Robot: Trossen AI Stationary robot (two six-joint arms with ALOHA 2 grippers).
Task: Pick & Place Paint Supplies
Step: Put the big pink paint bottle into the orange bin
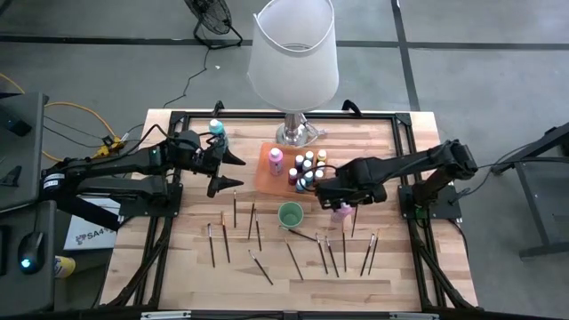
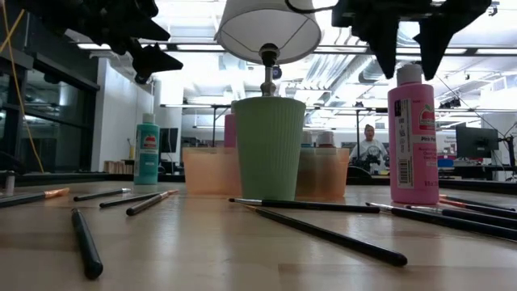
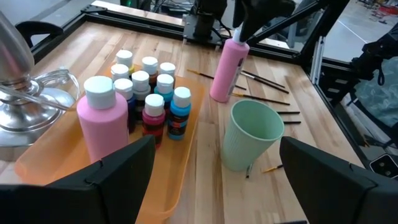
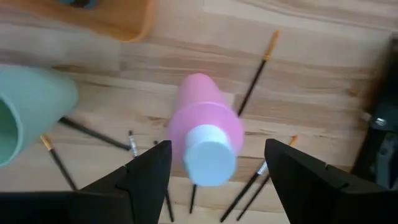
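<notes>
Wooden tabletop [image 1: 178,267] carries scattered brushes [image 1: 293,260], a green cup [image 1: 290,214] and an orange tray [image 3: 177,180] of small paint bottles [image 3: 155,93]. Right gripper [image 4: 214,165], fingers spread, hangs directly above an upright pink bottle [image 4: 205,134] standing beside the cup; the low view shows the fingertips level with the cap, on either side of it. Left gripper [image 3: 211,171], fingers spread, hovers near the tray's edge.

White-shaded lamp [image 1: 292,53] on chrome base, green ribbed cup [image 1: 290,214] (upright), orange tray [image 1: 267,169], wooden table [image 1: 178,267]
</notes>
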